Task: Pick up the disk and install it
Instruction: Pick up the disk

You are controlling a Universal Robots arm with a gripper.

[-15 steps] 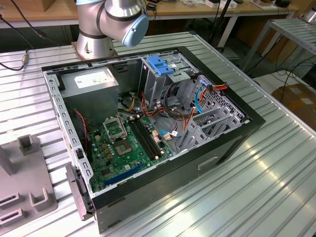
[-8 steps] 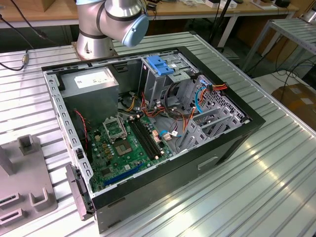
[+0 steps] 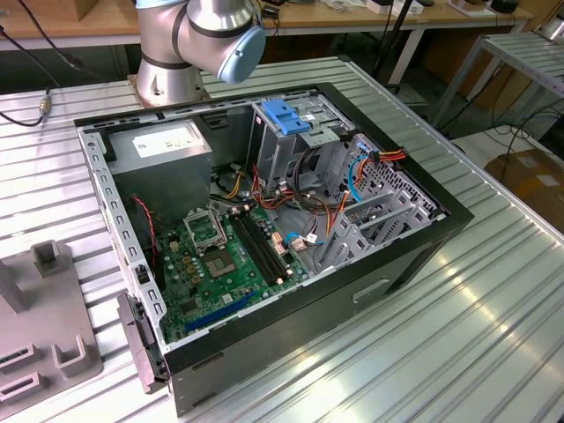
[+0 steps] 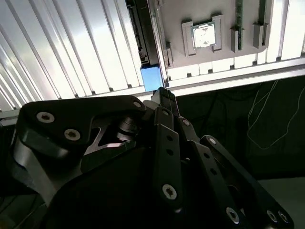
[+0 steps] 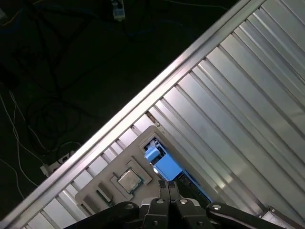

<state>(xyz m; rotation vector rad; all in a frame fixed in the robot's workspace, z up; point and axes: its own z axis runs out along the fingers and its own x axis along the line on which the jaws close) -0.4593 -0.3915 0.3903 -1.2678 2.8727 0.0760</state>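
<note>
In the exterior view the arm [image 3: 207,35] rises at the far end of the ribbed bench [image 3: 493,300]. It stands behind an open computer case [image 3: 414,256] holding a green board [image 3: 225,264], a grey box with a white sticker [image 3: 163,145] and a cage with a blue handle [image 3: 286,119].

In the second wrist view the fingers [image 4: 166,101] are pressed together. Their tips sit just beside the blue end of the disk [image 4: 151,78], which stands on edge in a grey holder [image 4: 200,57] at the bench's edge.

In the first wrist view the disk's blue end lies just ahead of the closed tips, and a chip [image 5: 128,180] sits nearby in the holder.
</note>
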